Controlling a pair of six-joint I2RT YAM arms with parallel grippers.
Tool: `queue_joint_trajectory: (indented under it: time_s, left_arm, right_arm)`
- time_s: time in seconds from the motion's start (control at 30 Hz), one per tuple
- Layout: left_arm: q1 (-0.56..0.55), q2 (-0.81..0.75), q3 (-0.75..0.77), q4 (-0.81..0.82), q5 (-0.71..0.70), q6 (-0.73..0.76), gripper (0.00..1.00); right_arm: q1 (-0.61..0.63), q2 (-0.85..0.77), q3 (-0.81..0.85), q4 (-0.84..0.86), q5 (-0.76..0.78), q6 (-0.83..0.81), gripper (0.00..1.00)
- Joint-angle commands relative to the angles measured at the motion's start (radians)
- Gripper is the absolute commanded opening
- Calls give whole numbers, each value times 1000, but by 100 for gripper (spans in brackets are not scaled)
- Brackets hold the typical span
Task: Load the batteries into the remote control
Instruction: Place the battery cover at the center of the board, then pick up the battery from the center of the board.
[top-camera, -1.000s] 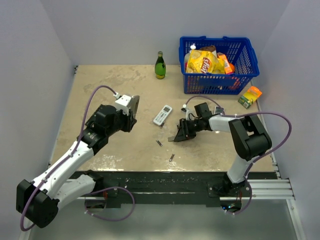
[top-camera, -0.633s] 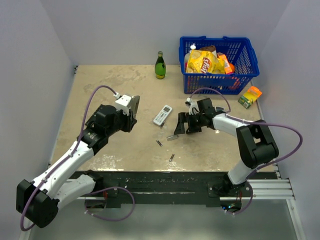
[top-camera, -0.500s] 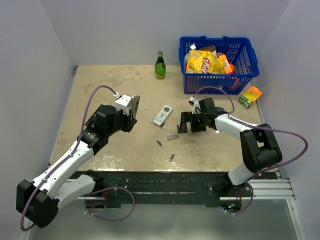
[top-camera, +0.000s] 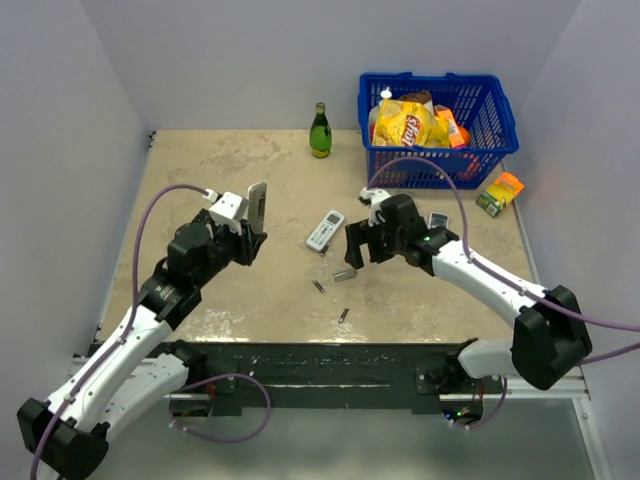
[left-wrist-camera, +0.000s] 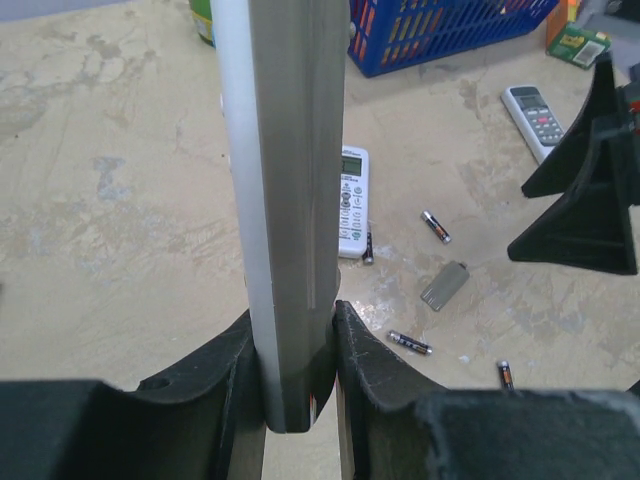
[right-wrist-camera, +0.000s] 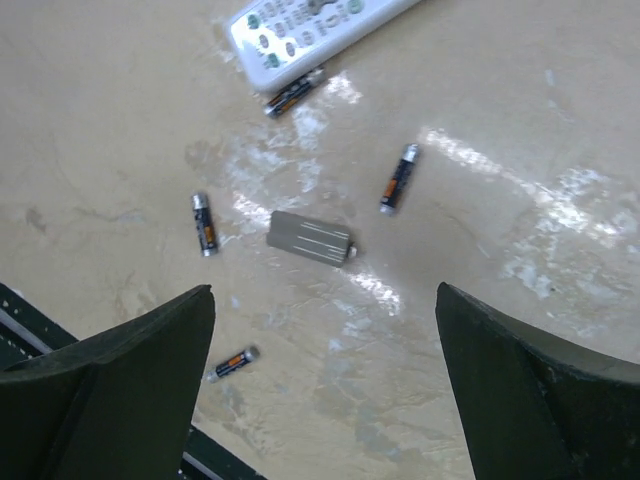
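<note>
My left gripper (left-wrist-camera: 298, 400) is shut on the lower end of the remote control (left-wrist-camera: 285, 200), which stands upright with its grey back towards the wrist camera; from above the remote control (top-camera: 256, 205) sits over the table's left half. Several batteries lie loose on the table: one (right-wrist-camera: 400, 179) near the grey battery cover (right-wrist-camera: 310, 237), one (right-wrist-camera: 204, 223) left of it, one (right-wrist-camera: 233, 363) close to the front edge. From above I see three batteries (top-camera: 318, 286) (top-camera: 343, 315). My right gripper (right-wrist-camera: 322, 290) hangs open above them, nothing between its fingers.
A white remote (top-camera: 325, 230) lies mid-table with a battery (right-wrist-camera: 295, 96) against it. Another remote (top-camera: 438, 220) lies to the right. A blue basket (top-camera: 437, 172) of snacks stands at the back right, with a green bottle (top-camera: 320, 132) to its left and an orange-green box (top-camera: 500, 194) to its right.
My right gripper opened and left the grey battery cover on the table, then lifted and drew back from it. My left arm shifted, and the remote control now stands more upright.
</note>
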Motion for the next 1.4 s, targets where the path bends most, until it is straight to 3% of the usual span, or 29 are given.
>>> queue_joint_trajectory:
  time_s: [0.0,0.37,0.8,0.9,1.0,1.17,1.37]
  left_arm:
    - [5,-131,-54,84,-43,-48,0]
    - [5,-370,-161,179,105,-36,0]
    - [10,-275,-149,222,197,-43,0]
    - [14,-264,-146,221,214,-43,0]
    - [17,-262,-147,225,232,-45,0]
    - [21,-247,-146,232,255,-48,0]
    - [24,-235,-146,232,273,-51,0]
  right_arm:
    - [135,48,96,-81,128,-13,92]
    - [316,307,285,-150,174,-10,79]
    - [368,563,500,-240,188,-44,56]
    - [373,603,532,-256,191,-50,41]
    - [375,631,551,-266,188,-51,33]
    - [381,657,571,-288,194,-54,31]
    - [385,675,578,-300,192,-60,20]
